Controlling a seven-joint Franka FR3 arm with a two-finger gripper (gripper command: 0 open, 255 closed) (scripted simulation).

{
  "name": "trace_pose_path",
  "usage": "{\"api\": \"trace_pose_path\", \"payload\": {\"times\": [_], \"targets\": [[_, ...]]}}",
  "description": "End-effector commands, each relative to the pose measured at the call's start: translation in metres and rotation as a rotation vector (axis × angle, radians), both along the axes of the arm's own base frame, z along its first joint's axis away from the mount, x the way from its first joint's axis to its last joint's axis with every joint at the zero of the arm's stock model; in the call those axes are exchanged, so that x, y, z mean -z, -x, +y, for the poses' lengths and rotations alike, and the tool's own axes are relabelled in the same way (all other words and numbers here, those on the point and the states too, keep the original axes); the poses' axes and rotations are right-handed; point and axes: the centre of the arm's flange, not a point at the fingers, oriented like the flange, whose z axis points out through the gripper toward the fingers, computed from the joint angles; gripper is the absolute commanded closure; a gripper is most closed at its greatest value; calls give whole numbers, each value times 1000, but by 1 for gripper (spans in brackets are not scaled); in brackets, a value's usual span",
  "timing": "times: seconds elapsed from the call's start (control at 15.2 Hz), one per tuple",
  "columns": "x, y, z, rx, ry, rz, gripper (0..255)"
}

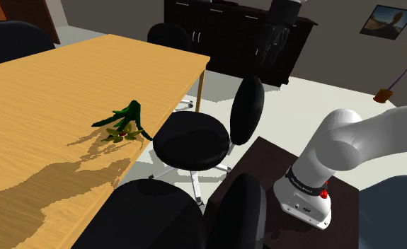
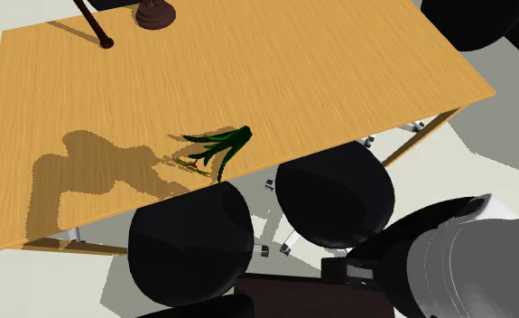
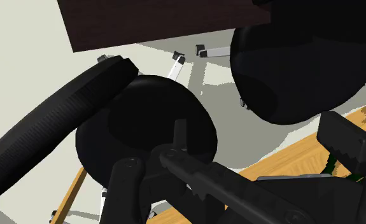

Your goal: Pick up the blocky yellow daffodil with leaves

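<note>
Hand [image 3: 239, 191] up close in the wrist view, black linkage across the lower part; can't tell if it's spread or pressed together. Nothing seen pinched in it. Past it: two black office chairs, pale floor, the stand's dark brown top, and a strip of wood worktop edge with a bit of green from the daffodil [image 3: 331, 162].

Shoulder view: another black chair back [image 1: 152, 216] nearest, then the white arm [image 1: 336, 148] rising from the dark brown stand [image 1: 265, 163]. Second black chair [image 1: 195, 141] sits just beside the worktop [image 1: 53, 106].

The daffodil lies on the worktop near the edge that faces the chairs, dark green leaves fanned out, dull yellow bits and a red spot low down. It lies apart from the arm, untouched. The arm's shadow [image 1: 53, 184] falls on the wood toward the shoulder view's lower left of the flower.

Background: dark cabinet [image 1: 230, 35], framed picture [image 1: 387, 21] on the wall, potted plant [image 1: 400, 78].

Second exterior view: brown round base [image 2: 155, 14] at the worktop's far edge, well apart from the flower.
</note>
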Motion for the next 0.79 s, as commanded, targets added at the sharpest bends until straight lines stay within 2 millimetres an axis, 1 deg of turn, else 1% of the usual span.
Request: {"api": "trace_pose_path", "payload": {"times": [0.0, 0.73], "targets": [[0, 0, 0, 0, 0, 0, 0], [54, -87, 104, 33, -2, 12, 0]]}}
